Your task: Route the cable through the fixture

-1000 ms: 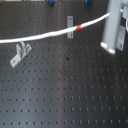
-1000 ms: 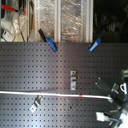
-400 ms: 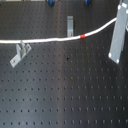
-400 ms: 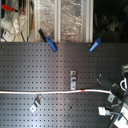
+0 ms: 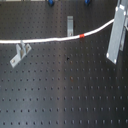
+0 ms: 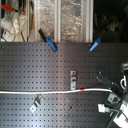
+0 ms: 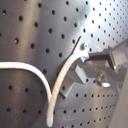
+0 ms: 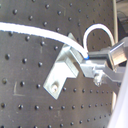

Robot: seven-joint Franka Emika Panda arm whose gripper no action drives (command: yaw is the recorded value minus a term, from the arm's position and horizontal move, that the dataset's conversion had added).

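From my remote station I see the cable stretched across the black perforated board in the first exterior view, running from that view's left edge and rising toward the gripper at the first exterior view's right. Its red band sits between the upright bracket and the gripper. The cable passes in front of the upright bracket and above the tilted bracket nearer the first exterior view's left; I cannot tell whether it touches either one.

In the second exterior view the cable lies level across the board, with the red band just below the upright bracket and the tilted bracket below the line. Two blue clamps stand along the far edge of the board.

In the first wrist view the cable runs down into the metal fingers and bends in a loop beyond them. The gripper appears closed on the cable partway along, with no gap visible around it. In the second wrist view a bracket lies just beside the fingers, and the cable crosses over its top.
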